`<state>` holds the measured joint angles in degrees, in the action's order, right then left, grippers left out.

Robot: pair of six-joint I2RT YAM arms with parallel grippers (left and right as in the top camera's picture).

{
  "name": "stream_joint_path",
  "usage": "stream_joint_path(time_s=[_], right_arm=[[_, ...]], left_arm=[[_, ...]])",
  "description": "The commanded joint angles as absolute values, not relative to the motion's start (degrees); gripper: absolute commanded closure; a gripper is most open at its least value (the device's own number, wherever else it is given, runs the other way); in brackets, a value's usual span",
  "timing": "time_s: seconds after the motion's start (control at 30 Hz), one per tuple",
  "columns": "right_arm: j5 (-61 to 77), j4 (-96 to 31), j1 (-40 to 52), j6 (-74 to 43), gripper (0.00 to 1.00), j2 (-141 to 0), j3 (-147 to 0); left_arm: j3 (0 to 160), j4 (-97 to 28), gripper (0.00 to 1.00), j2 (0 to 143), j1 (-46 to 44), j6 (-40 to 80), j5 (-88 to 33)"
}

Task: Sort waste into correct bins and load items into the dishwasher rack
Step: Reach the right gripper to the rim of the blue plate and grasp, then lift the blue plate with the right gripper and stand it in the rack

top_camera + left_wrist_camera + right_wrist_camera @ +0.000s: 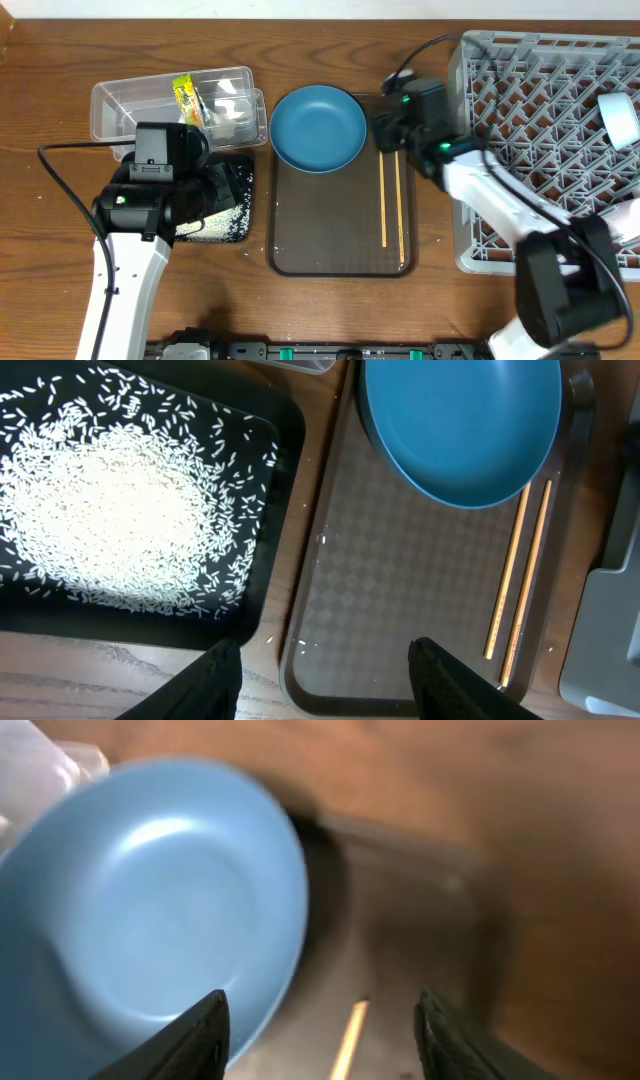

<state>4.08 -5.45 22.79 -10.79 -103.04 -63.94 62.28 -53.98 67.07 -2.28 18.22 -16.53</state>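
Note:
The blue plate [318, 128] rests at the far end of the brown serving tray [330, 235]; it also shows in the left wrist view [460, 425] and the right wrist view [150, 910]. Two chopsticks [391, 200] lie along the tray's right side. The black tray [235, 215] holds a heap of white grains [100, 510]. The clear tub [120, 100] holds the yellow-green wrapper [186, 97] and white tissue [230, 108]. My left gripper [325, 680] is open and empty over the black tray's edge. My right gripper [320, 1035] is open and empty above the chopsticks' far ends, beside the plate.
The grey dishwasher rack [530, 90] fills the right side, with a white bowl [622, 115] at its right edge. A few loose grains [320, 540] lie on the wood and the serving tray. Cables run across the table at left and top.

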Motion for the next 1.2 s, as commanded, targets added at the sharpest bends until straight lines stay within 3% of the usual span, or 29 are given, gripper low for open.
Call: stream_joint_path(time_s=[0.0, 0.13, 0.3, 0.4, 0.47, 0.73, 1.17], right_arm=[[2.8, -3.9, 25.1, -20.9, 0.39, -107.3, -63.7], [3.2, -2.3, 26.9, -23.3, 0.41, -110.6, -63.7], [2.8, -2.4, 27.4, -23.4, 0.58, -112.4, -63.7], [2.8, -3.3, 27.4, -23.4, 0.77, -112.6, -63.7], [2.8, -4.1, 27.4, -23.3, 0.98, -112.5, -63.7], [0.0, -5.0, 25.5, -16.8, 0.99, -105.8, -63.7], [-35.3, -6.7, 16.4, 14.2, 0.99, -81.4, -63.7]], left_arm=[[62.6, -54.2, 0.43, 67.3, -2.0, 18.3, -16.6], [62.6, -54.2, 0.43, 67.3, -2.0, 18.3, -16.6], [62.6, -54.4, 0.43, 67.3, -2.0, 18.3, -16.6], [62.6, -54.4, 0.43, 67.3, -2.0, 18.3, -16.6], [62.6, -54.5, 0.43, 67.3, -2.0, 18.3, -16.6], [62.6, -54.7, 0.43, 67.3, -2.0, 18.3, -16.6], [62.6, -54.6, 0.43, 67.3, -2.0, 18.3, -16.6]])
